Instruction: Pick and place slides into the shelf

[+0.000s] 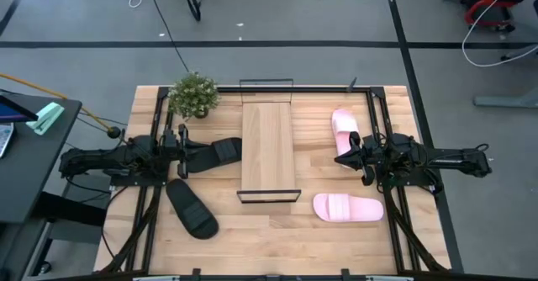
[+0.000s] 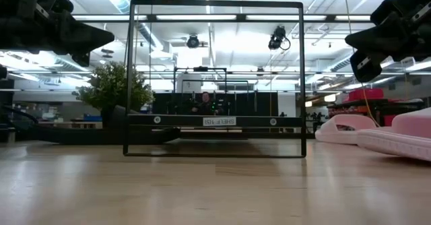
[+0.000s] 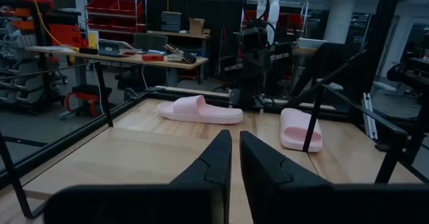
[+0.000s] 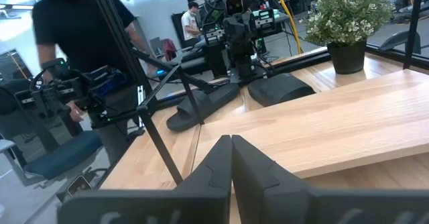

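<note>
Slides lie on the table (image 1: 277,239) on both sides of your shelf (image 1: 268,146), none on it yet. Nearest you, one black slide (image 1: 192,208) sits just in front of your left gripper (image 1: 183,151), and one pink slide (image 1: 348,207) just in front of your right gripper (image 1: 351,159). Both grippers have their fingers pressed together, holding nothing. Farther back, the second black slide (image 1: 220,151) rests beside the left gripper, the second pink slide (image 1: 344,129) beside the right.
</note>
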Tool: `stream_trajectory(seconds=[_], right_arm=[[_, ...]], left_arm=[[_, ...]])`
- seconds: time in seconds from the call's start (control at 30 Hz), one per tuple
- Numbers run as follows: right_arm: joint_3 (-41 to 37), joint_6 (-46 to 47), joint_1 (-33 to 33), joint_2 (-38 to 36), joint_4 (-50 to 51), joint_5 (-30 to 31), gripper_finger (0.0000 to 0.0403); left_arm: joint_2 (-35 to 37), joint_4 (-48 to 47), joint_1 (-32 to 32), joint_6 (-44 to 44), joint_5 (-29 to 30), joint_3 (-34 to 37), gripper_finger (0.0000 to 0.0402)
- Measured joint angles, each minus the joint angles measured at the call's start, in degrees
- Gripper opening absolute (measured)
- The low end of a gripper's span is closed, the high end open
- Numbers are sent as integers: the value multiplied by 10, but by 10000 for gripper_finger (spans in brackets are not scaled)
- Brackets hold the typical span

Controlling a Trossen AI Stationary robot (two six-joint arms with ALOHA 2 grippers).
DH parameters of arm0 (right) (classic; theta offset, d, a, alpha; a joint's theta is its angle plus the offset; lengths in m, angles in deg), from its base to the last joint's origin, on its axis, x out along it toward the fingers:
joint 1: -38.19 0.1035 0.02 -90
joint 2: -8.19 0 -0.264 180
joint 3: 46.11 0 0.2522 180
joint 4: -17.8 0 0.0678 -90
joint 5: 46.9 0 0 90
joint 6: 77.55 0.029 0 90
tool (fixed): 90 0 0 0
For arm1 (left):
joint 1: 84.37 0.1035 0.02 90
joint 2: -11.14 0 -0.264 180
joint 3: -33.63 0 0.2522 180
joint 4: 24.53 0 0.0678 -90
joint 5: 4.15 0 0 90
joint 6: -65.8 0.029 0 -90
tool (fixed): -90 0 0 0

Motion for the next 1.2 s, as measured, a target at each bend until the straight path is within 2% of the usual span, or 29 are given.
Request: stream_trajectory(seconds=[0.3, 0.73, 1.2], right_arm=[[0, 0, 0, 0, 0, 0, 14], [0, 0, 0, 0, 0, 0, 14], [0, 0, 0, 0, 0, 0, 14]], left_arm=[[0, 0, 0, 0, 0, 0, 26], [0, 0, 0, 0, 0, 0, 39], [0, 2, 0, 0, 0, 0, 26]])
